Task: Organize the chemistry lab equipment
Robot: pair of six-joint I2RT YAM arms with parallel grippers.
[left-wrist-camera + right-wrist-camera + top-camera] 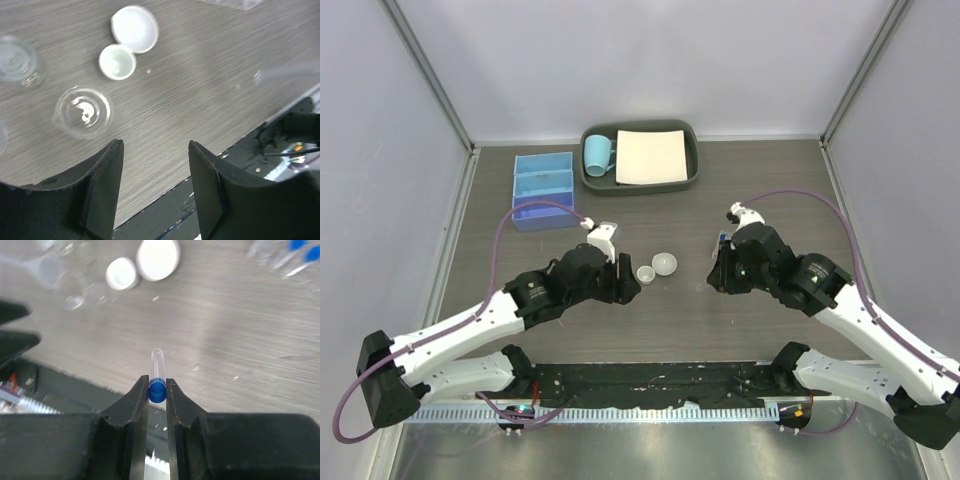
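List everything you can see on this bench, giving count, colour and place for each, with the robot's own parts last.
blue-capped tubes: three, clear with blue caps, one in the right hand, two blurred beyond it
white round dishes: two, white, side by side mid-table
small clear beaker: one, clear, near the dishes
small clear bottle: one, clear, beside the beaker
three-compartment box: one, blue, back left
tray: one, dark grey, back centre
mug: one, light blue, in the tray
sheet: one, white, in the tray
table: one, grey wood grain
arms: two, black and white, near edge
left hand: one, black, open and empty
right hand: one, black, shut on a tube
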